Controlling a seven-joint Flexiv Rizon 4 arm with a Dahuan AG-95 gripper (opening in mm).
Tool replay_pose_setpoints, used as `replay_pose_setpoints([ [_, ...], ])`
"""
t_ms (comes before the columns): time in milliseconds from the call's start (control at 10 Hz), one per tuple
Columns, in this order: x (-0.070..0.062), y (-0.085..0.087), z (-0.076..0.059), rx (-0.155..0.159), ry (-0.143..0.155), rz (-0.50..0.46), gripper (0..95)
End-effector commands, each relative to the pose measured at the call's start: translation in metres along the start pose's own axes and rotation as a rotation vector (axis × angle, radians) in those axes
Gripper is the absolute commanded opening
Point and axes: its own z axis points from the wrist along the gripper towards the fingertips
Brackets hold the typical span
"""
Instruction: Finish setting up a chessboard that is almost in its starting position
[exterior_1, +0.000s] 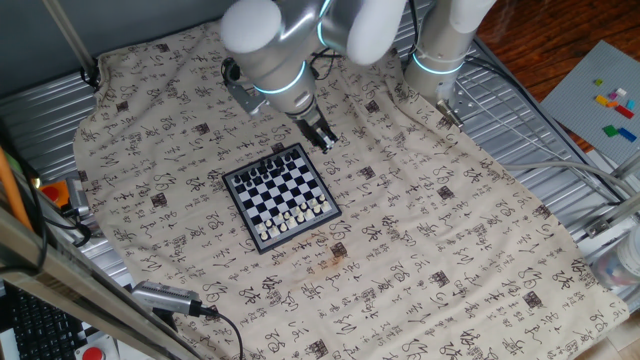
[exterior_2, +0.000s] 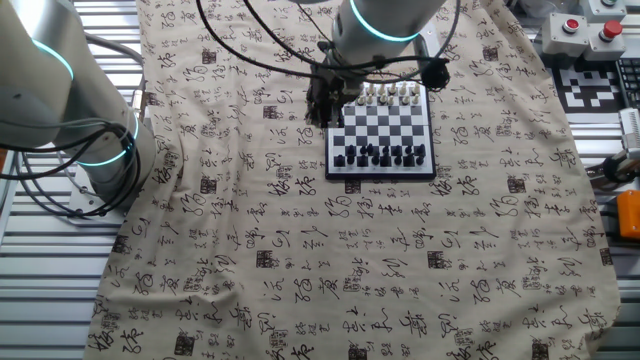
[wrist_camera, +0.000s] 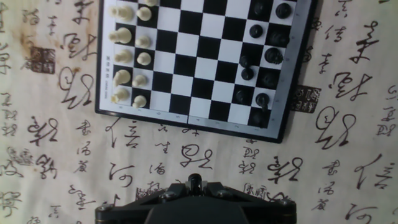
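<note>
You are hovering the tool over the patterned cloth on the bench, just off one side edge of the chessboard, not above any square. I cannot tell whether its fingers are parted or pinched together. The hand view is showing only the tool's body and a small dark tip at the bottom, and the fixed views are too small to settle it. Nothing is visibly held. Ahead of the tool, the white pieces are standing in two tidy rows on its left. The black pieces on its right are looking uneven, with the inner of their two files unevenly spaced. By my judgement you are lining up for a pick among the black men. The next move is calling for travel forward and to the right, a descent over a black piece, and fingers spread narrowly enough to miss its close neighbours.
</note>
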Motion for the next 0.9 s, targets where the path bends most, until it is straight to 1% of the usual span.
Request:
replay_pose_setpoints([
  [100,0.001,-0.003,0.002,0.022,-0.005,-0.025,0.0],
  [200,-0.001,-0.005,0.003,0.034,-0.001,-0.036,0.0],
  [300,-0.009,-0.006,0.000,0.037,0.000,-0.045,0.0],
  [400,-0.013,-0.007,-0.002,0.042,0.001,-0.053,0.0],
  [500,-0.014,-0.007,-0.003,0.042,0.007,-0.056,0.0],
  [600,-0.011,-0.008,-0.001,0.043,0.011,-0.058,0.0],
  [800,-0.005,-0.008,0.004,0.041,0.009,-0.057,0.0],
  [900,-0.004,-0.008,0.004,0.039,0.009,-0.050,0.0],
])
